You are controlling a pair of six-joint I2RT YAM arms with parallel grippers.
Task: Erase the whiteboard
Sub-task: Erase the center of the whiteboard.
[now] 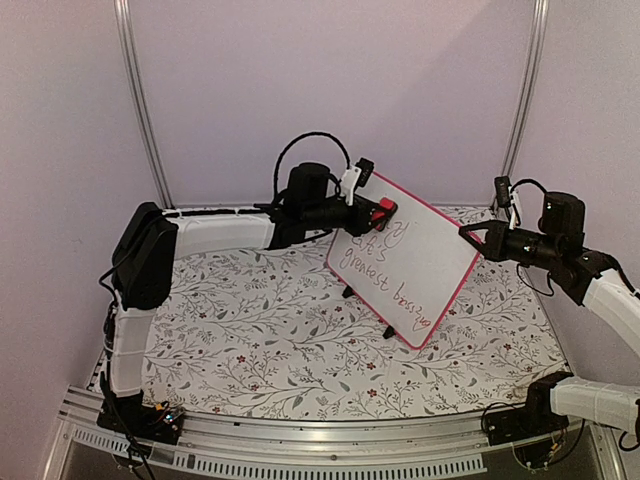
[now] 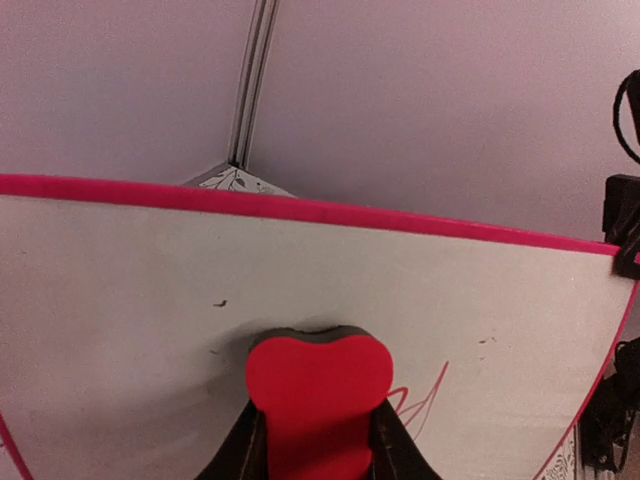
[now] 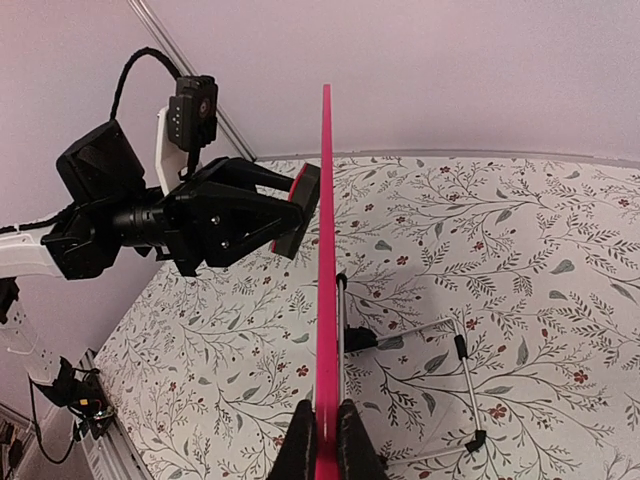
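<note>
Top external view: the whiteboard (image 1: 420, 255) stands tilted at mid-table, its right edge pinched by the right gripper (image 1: 468, 232). The left gripper (image 1: 379, 213) clamps a red eraser (image 1: 385, 207) against the board's upper corner. The red writing (image 1: 385, 280) runs below it, along the long axis.

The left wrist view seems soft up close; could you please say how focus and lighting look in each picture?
Left wrist: the eraser is slightly soft, the whiteboard behind softly shadowed to its left. Right wrist: near fingertips blurred, board edge crisp. Top external: diffuse light, no glare.
</note>
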